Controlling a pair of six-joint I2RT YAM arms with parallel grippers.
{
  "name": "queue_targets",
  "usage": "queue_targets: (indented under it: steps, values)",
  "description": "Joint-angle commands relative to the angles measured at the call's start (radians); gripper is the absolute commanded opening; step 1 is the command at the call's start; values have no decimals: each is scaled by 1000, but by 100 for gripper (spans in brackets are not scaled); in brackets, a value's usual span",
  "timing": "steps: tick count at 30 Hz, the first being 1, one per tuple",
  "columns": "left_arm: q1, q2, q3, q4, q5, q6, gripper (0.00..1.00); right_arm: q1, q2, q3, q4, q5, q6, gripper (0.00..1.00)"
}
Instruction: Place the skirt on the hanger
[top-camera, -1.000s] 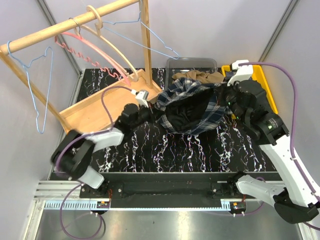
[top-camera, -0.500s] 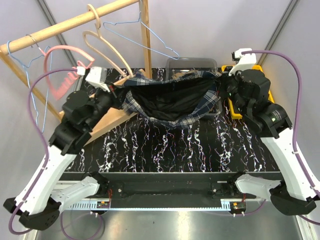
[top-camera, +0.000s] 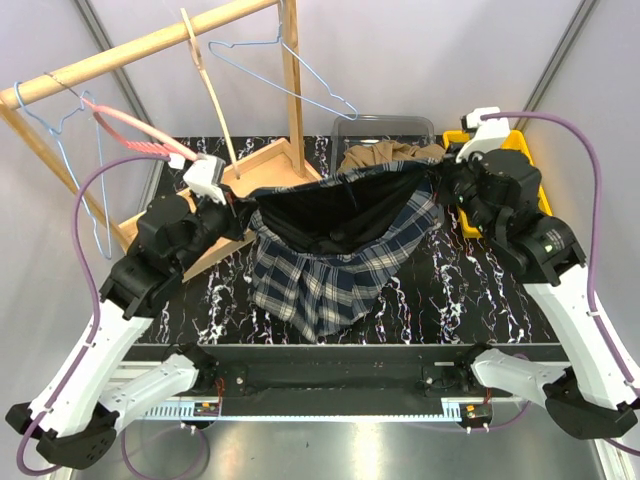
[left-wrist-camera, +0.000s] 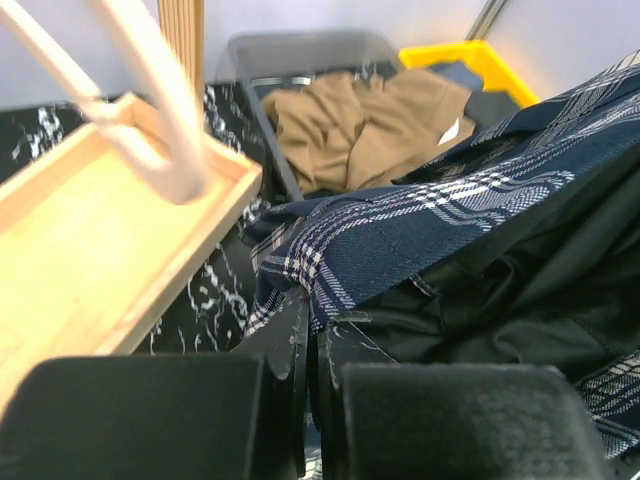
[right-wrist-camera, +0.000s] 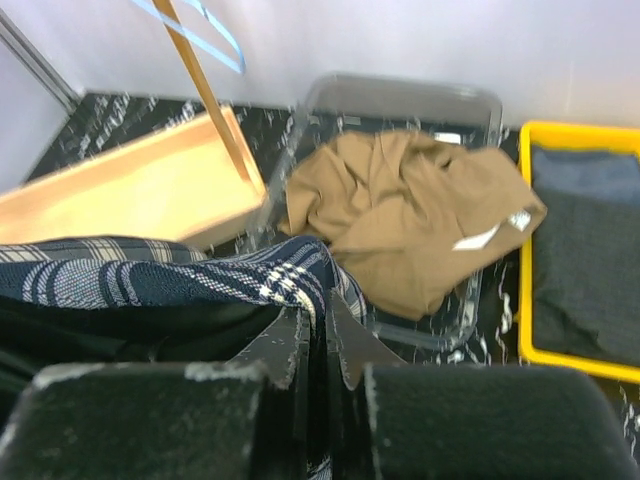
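Tan skirt (right-wrist-camera: 400, 215) lies crumpled, long axis left-right, in grey bin (right-wrist-camera: 420, 92); our left fingers (left-wrist-camera: 287, 360) and right fingers (right-wrist-camera: 285, 358) clamp plaid skirt (top-camera: 320, 270) stretched before it.

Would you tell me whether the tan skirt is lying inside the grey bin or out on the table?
Inside: the skirt lies crumpled in the grey bin, bunched up rather than spread out.

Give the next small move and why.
Probably lower the plaid garment onto the table and release: the left end effector and right end effector both pinch it, stretched in the air, while the tan skirt lies uncovered in the grey bin.
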Motion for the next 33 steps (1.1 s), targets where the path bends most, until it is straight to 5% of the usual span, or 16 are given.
queue_targets:
  steps: [1, 21, 28, 33]
  values:
    - [9, -34, -53, 41, -9, -6, 0, -8, -45, -54, 28, 47, 21, 8]
    - [1, -210, -624, 196, 123, -208, 0, -8, -91, -381, -8, 95, 127, 8]
    - [-11, -290, -599, 187, 201, -221, 0, -8, -118, -379, -20, 114, 170, 5]
    - [-11, -272, -388, 55, 140, -133, 0, -10, -105, -280, -60, 176, 161, 5]
